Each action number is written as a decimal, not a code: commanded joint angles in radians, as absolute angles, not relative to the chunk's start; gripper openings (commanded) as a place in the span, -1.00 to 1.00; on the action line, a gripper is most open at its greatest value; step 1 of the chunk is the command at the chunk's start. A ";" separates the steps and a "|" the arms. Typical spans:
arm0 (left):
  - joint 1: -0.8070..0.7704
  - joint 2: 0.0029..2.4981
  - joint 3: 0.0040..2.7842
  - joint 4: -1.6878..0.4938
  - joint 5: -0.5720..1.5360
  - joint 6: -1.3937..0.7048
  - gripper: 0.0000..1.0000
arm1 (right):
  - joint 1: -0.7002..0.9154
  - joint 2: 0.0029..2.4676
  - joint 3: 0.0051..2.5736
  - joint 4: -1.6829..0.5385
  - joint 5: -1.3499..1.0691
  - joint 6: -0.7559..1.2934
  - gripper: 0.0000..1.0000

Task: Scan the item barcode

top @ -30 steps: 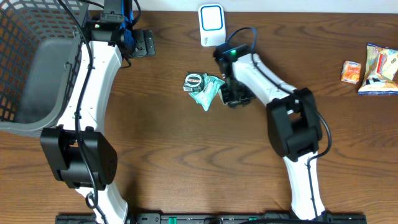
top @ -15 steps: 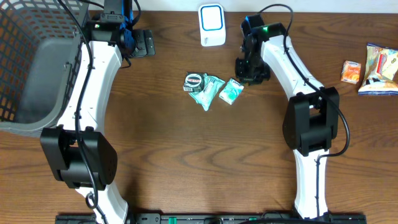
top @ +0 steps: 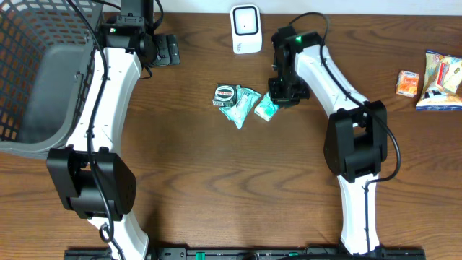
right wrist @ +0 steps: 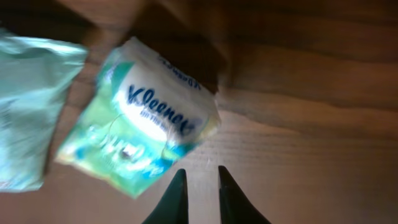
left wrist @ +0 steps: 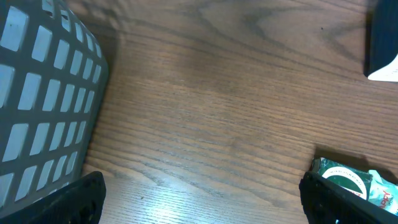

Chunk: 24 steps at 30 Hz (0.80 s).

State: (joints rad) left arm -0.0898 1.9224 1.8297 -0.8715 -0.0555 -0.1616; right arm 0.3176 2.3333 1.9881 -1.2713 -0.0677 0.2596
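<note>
Surveying L to R: 1 table point(top: 216, 188), 2 arms.
Basket point(top: 29, 87): 1, grey mesh, far L; grey floor shows inside.
L gripper point(left wrist: 202, 202): jaws wide, gripping nothing.
Scanner point(top: 246, 27): 1, white, rear centre.
Teal items: 2, square box with round label point(top: 226, 94) touching pouch point(top: 244, 108).
Kleenex pack point(right wrist: 146, 134): 1, lying on table, just R of pouch, not gripped.
R gripper point(right wrist: 200, 199): jaws narrow, tips just beside pack.
Snacks: 2, far R, orange pack point(top: 408, 83), larger bag point(top: 442, 79).

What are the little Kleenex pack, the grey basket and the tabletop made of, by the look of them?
Kleenex pack: thin glossy plastic film, judging by its crinkles and sheen; presumably soft tissues inside.
Grey basket: moulded plastic, matte, with a regular grid of openings.
Tabletop: dark wood grain, smooth with slight sheen; whether solid wood or laminate cannot be told.
</note>
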 commanded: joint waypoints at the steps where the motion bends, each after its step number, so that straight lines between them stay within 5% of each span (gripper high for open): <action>1: -0.090 1.902 1.842 -0.875 -0.065 -0.178 0.96 | 0.323 2.337 1.914 -1.237 -0.047 0.277 -0.86; 6: -0.090 1.902 1.842 -0.875 -0.064 -0.178 0.96 | 0.321 2.337 1.856 -1.134 -0.052 0.303 -0.95; 15: -0.090 1.902 1.842 -0.875 -0.064 -0.178 0.96 | 0.316 2.336 1.862 -0.962 -0.051 0.272 -0.69; 24: -0.090 1.902 1.842 -0.875 -0.064 -0.178 0.96 | 0.279 2.333 1.991 -1.163 -0.109 0.272 -0.62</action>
State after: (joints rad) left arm -0.0898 1.9224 1.8297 -0.8715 -0.0551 -0.1616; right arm 0.2981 2.3329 1.9198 -1.1152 -0.0662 0.2771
